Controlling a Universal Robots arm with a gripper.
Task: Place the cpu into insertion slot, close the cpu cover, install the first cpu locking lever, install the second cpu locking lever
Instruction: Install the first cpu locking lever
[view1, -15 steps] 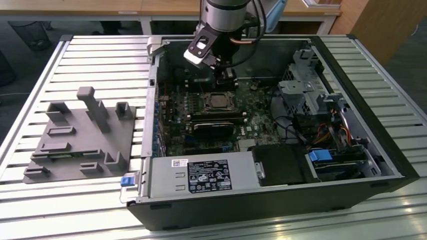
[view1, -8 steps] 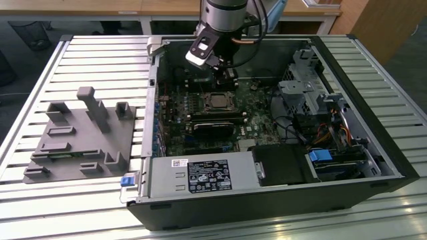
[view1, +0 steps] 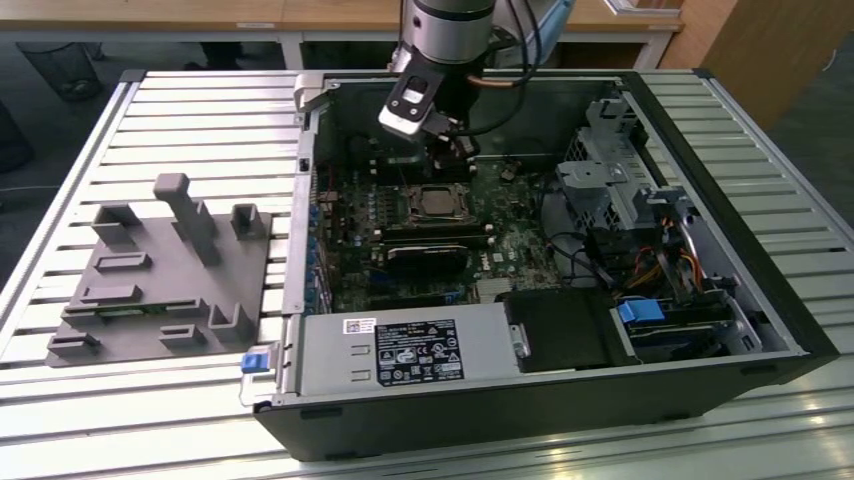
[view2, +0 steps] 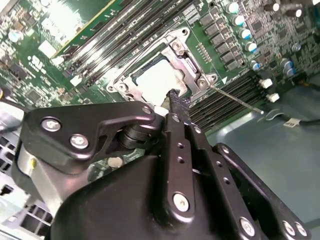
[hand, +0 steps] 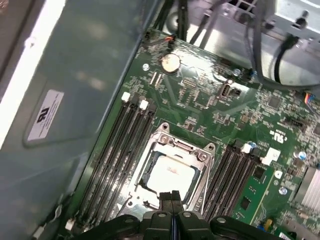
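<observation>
The cpu (hand: 171, 175) lies flat in the insertion slot (hand: 150, 150) on the green board, its silver top bare inside the metal cover frame (hand: 181, 145). In the exterior view the cpu (view1: 435, 203) sits mid-board inside the open computer case. My gripper (hand: 172, 196) hangs just above the socket's edge with its two black fingertips pressed together and nothing between them. The second wrist view has the gripper (view2: 174, 96) tip beside the cpu (view2: 156, 78). A thin metal locking lever (view2: 235, 98) sticks out from the socket corner over the memory slots.
Long black memory slots (hand: 112, 155) flank the socket on both sides. A black block (view1: 430, 256) and the power supply (view1: 400, 352) lie nearer the case front. Drive cage and cables (view1: 627, 200) fill the exterior view's right. A grey fixture (view1: 160, 275) stands outside the case.
</observation>
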